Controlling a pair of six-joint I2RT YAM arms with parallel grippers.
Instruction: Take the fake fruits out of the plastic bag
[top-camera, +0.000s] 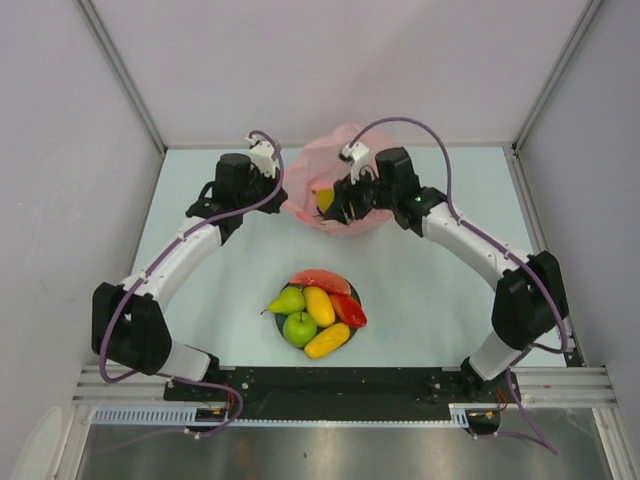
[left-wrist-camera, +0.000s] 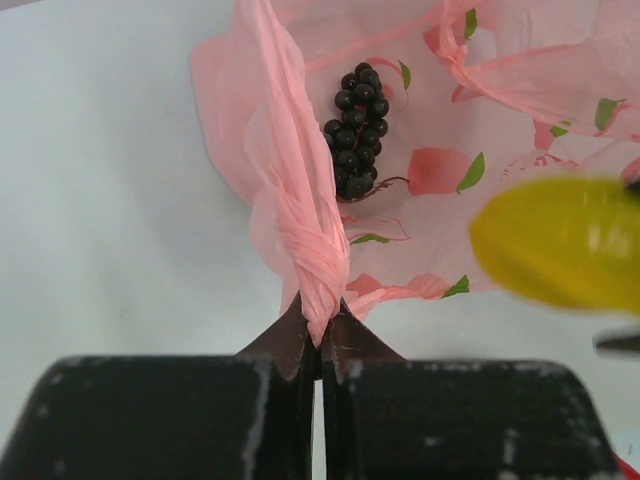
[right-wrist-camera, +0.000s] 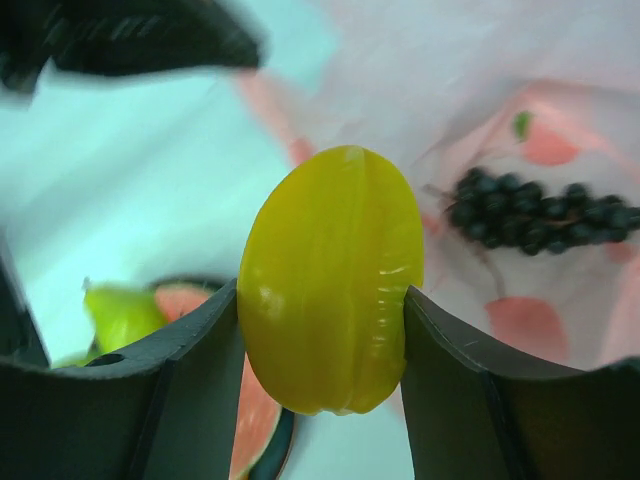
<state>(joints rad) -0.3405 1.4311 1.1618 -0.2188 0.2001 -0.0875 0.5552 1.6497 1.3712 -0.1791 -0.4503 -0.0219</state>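
The pink plastic bag lies at the back middle of the table. My left gripper is shut on a twisted handle of the bag at its left edge. My right gripper is shut on a yellow ridged fruit, also seen as a yellow patch in the top view and blurred at the right of the left wrist view, just above the bag's mouth. Dark purple grapes lie inside the bag, also in the right wrist view.
A dark round plate near the front middle holds a watermelon slice, green pear, green apple, two yellow-orange pieces and a red piece. Grey walls enclose the table.
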